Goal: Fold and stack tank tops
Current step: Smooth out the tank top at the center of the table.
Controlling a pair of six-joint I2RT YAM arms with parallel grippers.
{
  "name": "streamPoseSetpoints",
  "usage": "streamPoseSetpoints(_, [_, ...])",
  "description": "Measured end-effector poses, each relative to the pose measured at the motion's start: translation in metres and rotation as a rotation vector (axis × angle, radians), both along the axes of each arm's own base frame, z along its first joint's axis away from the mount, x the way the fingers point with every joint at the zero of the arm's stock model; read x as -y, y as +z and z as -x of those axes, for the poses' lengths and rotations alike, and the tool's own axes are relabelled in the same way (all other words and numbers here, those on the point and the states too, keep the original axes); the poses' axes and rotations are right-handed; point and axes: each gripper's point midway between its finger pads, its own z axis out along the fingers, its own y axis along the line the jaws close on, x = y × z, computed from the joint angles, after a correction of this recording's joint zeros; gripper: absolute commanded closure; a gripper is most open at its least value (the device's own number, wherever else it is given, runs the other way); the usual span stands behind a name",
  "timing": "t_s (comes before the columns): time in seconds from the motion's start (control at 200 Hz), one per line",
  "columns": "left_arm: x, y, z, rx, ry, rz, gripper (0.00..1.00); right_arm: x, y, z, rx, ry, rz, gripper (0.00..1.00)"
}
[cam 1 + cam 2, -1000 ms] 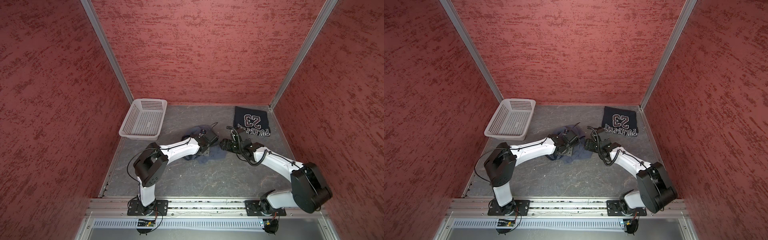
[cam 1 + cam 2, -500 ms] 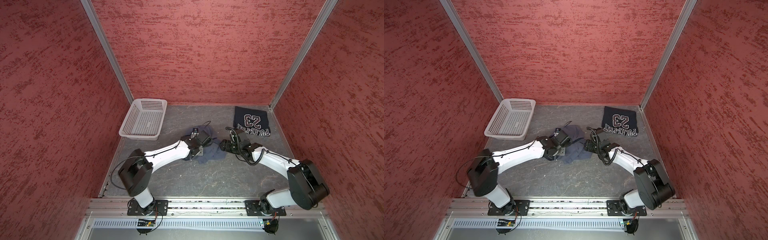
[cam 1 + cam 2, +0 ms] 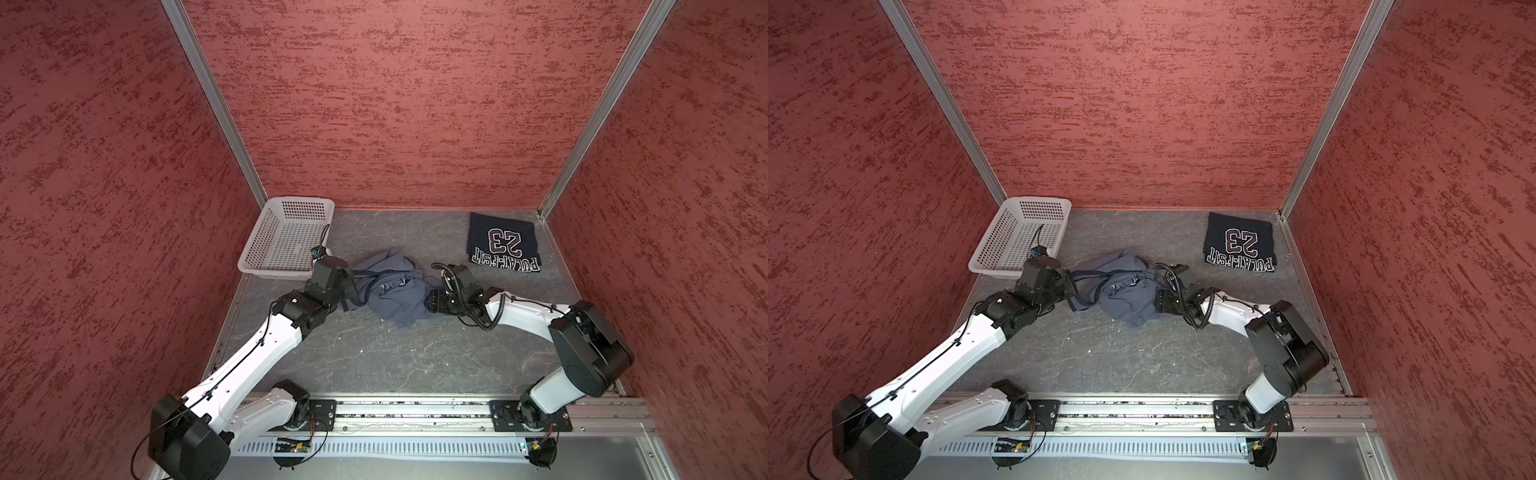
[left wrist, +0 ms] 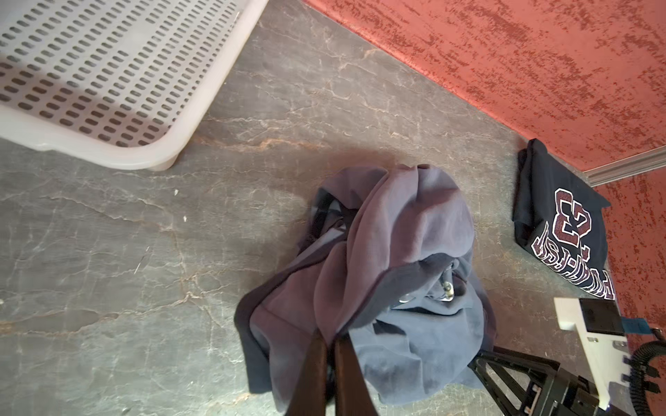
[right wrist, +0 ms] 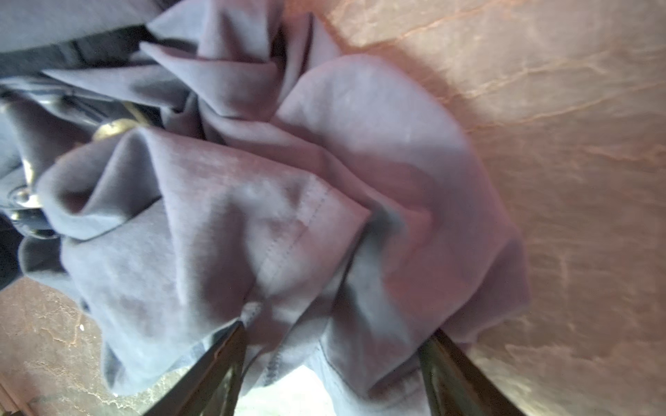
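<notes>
Mid-table: soft slate tank top [image 3: 399,299], crumpled.
Your left gripper [image 4: 328,336] pinches a fold; right gripper [image 5: 338,327] straddles it, wide.

Crumpled blue-grey tank top [image 5: 252,198], right gripper [image 5: 338,329] spread around it, veined tabletop [image 5: 569,144]

Navy tank top [image 3: 503,243]: big outlined "23"; lettering row alongside not clearly legible.

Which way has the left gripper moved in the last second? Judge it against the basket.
In a top view the left gripper, shut on the blue-grey tank top, has pulled back towards the white basket, which has stayed put.
</notes>
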Motion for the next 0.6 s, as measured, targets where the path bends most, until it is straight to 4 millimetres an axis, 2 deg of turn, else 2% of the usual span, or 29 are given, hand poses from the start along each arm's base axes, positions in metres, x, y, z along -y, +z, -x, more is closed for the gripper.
streamPoseSetpoints(0.125, [-0.008, 0.002, 0.000, -0.001, 0.013, 0.031, 0.94, -0.008, 0.010, -0.003, 0.025, 0.007, -0.008, 0.26])
streamPoseSetpoints(0.406, [-0.003, -0.005, -0.002, -0.053, -0.022, 0.091, 0.96, 0.002, 0.030, -0.018, 0.072, -0.068, 0.037, 0.29])
streamPoseSetpoints(0.516, [0.005, -0.012, -0.006, -0.094, -0.048, 0.112, 0.97, 0.004, 0.031, -0.021, 0.049, -0.094, 0.009, 0.36])
streamPoseSetpoints(0.601, [0.009, -0.018, -0.005, -0.122, -0.070, 0.121, 0.97, 0.001, 0.024, -0.021, 0.009, -0.104, -0.019, 0.41])
